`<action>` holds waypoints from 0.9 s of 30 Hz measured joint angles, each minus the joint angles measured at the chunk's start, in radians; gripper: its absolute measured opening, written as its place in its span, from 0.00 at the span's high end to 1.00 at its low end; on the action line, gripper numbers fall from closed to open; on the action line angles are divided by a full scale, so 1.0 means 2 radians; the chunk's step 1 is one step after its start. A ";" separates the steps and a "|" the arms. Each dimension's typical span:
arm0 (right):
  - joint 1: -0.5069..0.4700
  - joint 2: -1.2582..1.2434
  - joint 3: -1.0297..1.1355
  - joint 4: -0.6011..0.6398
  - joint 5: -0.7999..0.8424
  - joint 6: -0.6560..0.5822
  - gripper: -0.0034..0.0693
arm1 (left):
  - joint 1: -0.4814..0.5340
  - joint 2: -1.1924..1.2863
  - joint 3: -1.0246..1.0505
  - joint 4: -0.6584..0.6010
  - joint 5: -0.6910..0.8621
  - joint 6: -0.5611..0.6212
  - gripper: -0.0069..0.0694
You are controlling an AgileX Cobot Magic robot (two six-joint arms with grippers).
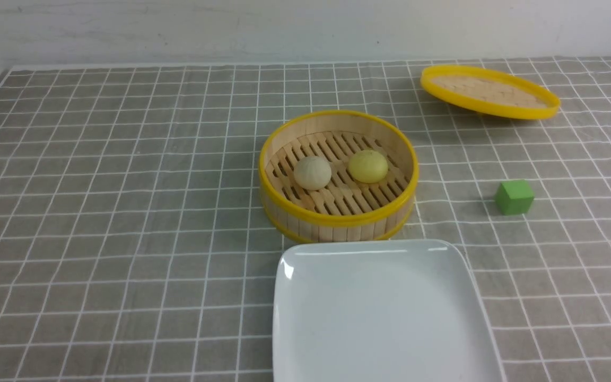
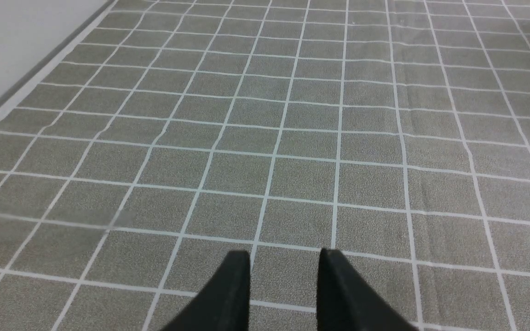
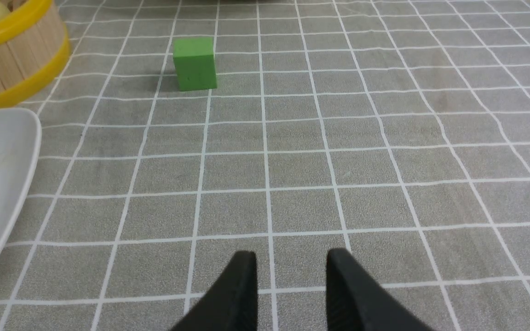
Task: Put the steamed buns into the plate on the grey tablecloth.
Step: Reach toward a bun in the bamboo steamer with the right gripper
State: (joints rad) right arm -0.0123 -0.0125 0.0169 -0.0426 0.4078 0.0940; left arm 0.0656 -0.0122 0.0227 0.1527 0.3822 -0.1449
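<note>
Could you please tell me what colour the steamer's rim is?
Yellow; the steamer's rim shows best in the front view.

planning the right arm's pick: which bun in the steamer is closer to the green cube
The yellow bun, on the right side of the steamer toward the green cube; the pale beige bun sits to its left.

I'm getting bright, even light; the glossy white square plate [image 1: 380,313] is glaring along its far rim, and the small green cube [image 3: 194,64] is throwing a soft shadow.
</note>
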 joint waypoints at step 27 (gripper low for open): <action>0.000 0.000 0.000 0.010 -0.004 0.009 0.62 | 0.000 0.000 0.000 -0.005 -0.002 -0.013 0.59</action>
State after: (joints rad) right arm -0.0123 -0.0125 0.0169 -0.0223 0.3993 0.1125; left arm 0.0656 -0.0122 0.0227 0.1436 0.3780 -0.1700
